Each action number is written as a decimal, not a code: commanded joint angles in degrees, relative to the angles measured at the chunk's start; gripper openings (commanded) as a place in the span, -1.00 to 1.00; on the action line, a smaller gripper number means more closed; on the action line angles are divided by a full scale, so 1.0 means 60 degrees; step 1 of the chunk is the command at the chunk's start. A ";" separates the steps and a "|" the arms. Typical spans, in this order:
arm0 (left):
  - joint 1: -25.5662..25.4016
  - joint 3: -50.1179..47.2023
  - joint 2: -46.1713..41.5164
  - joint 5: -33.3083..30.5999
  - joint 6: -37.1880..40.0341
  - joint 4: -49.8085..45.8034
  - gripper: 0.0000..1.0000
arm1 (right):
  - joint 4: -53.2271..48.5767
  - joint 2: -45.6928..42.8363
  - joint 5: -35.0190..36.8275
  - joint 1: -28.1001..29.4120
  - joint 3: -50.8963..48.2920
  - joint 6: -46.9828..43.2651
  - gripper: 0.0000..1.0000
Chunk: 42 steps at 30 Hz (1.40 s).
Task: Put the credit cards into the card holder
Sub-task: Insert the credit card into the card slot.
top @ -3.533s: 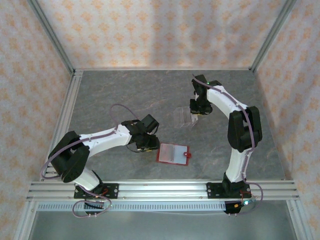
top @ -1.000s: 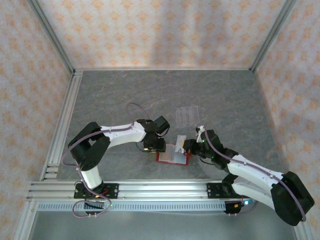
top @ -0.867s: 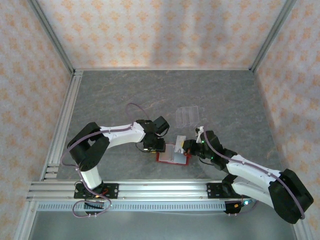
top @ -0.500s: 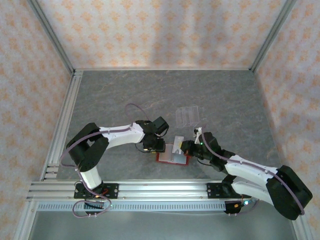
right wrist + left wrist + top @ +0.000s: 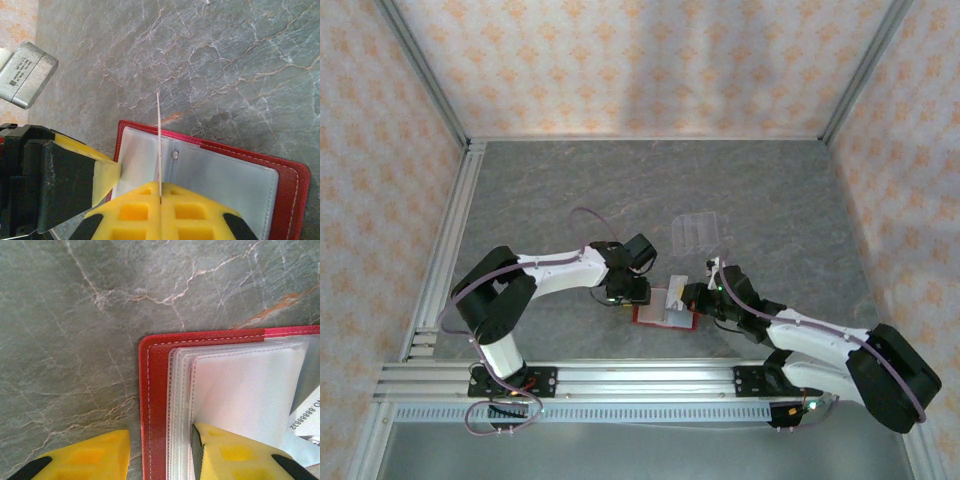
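The right pincer (image 5: 160,200) is pressed together on a card (image 5: 158,135), which shows edge-on and points to 12 o'clock over the open wallet (image 5: 287,182) lying flat on the surface (image 5: 225,60). The left pincer (image 5: 160,457) is spread astride the wallet's 9 o'clock edge, one finger (image 5: 230,455) on the pale sleeves (image 5: 240,390) and the other on bare surface. From above, the wallet lies between them, at 4 o'clock of the left and 8 o'clock of the right.

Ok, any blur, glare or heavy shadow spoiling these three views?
Top view: even light, sharp, no glare, the wallet small. Left wrist: table and stitching crisp, yellow fingers slightly soft at the bottom edge. Right wrist: sharp; the card shows edge-on, just a thin line.
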 commanded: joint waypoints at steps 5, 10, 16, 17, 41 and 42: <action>-0.0056 -0.0296 0.0178 -0.0339 -0.0035 -0.0699 -0.25 | 0.0219 0.0190 -0.0038 0.0059 0.0079 -0.0109 -1.00; -0.0062 -0.0286 0.0221 -0.0300 -0.0021 -0.0663 -0.25 | 0.0165 0.0216 -0.0122 0.0059 0.0253 -0.0059 -1.00; -0.0054 -0.0282 0.0238 -0.0311 -0.0006 -0.0663 -0.25 | -0.0145 -0.0307 0.0111 0.0059 0.0338 -0.0030 -1.00; -0.0062 -0.0286 0.0254 -0.0306 -0.0006 -0.0669 -0.25 | -0.0192 -0.0379 0.0122 0.0059 0.0349 -0.0049 -1.00; -0.0056 -0.0223 0.0324 -0.0296 0.0009 -0.0700 -0.26 | -0.0071 0.0429 -0.0289 0.0059 0.0657 -0.0145 -1.00; -0.0055 -0.0220 0.0326 -0.0292 0.0009 -0.0702 -0.27 | -0.0166 0.0317 -0.0245 0.0059 0.0661 -0.0159 -1.00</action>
